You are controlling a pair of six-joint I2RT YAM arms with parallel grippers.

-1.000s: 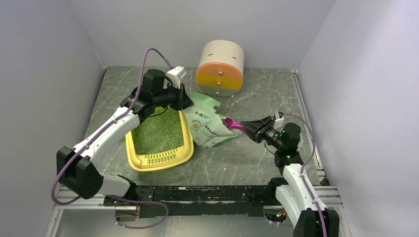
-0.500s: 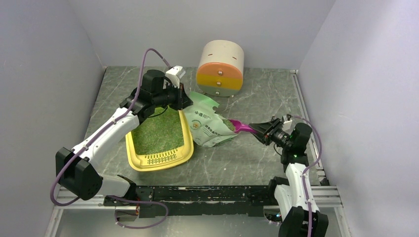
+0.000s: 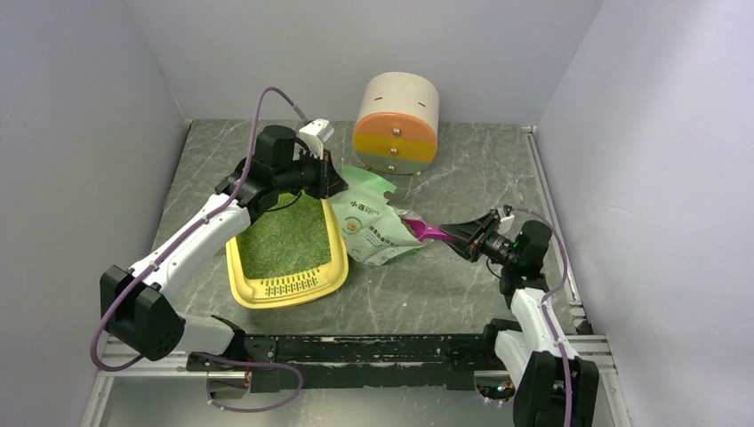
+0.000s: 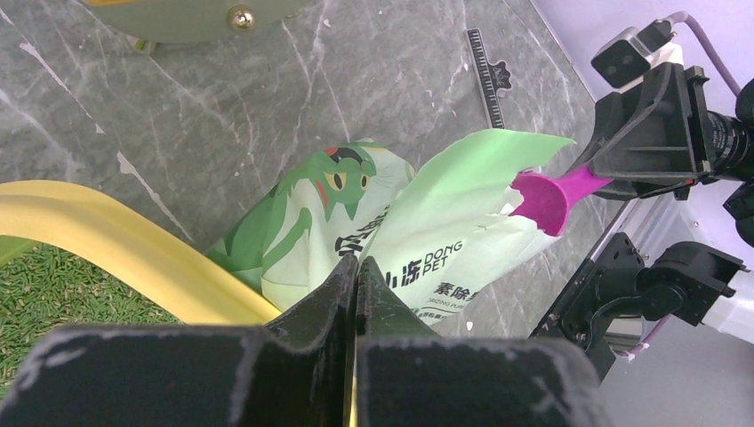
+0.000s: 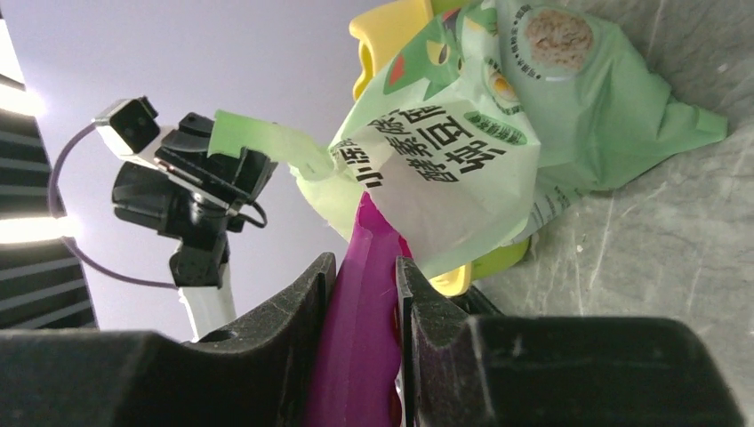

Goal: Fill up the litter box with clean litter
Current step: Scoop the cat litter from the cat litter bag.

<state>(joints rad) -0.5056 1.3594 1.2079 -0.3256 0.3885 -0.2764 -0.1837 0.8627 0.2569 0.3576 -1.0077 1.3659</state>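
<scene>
1. The right gripper [image 3: 458,236] is clamped on the handle of the magenta scoop [image 3: 425,229]. The scoop's long axis runs roughly 9 to 3 o'clock in the top view, with the bowl at the 9 o'clock end, right at the torn mouth of the litter bag [image 3: 373,227].
2. The left gripper [image 3: 324,182] is closed tight on the bag's upper flap. It holds the mouth up just beside the far right corner of the litter box [image 3: 336,262].
3. The litter box lies on the table [image 3: 462,169] at 9 o'clock from the bag, with the bag leaning against its right rim. Its long axis runs about 12 to 6, and the slotted grille is at the 6 o'clock end.
4. Clean litter [image 3: 284,233] already covers the box floor as a greenish layer. No granules show in the part of the scoop bowl that the left wrist view catches.
5. As I judge it, the coming move turns on the bowl and the mouth: the scoop needs to push toward 9 o'clock into the bag. Any load must then travel farther toward 9, over the bag and the yellow rim.
6. The scoop is in the right arm's grip; the left arm is nearer the box but is busy with the bag.
7. The raised flap and the left gripper stand between scoop and box. A swing across could snag the plastic or spill litter.
8. The drawer cabinet [image 3: 397,124] stands at 12 o'clock from the bag, apart from it and out of the path.
</scene>
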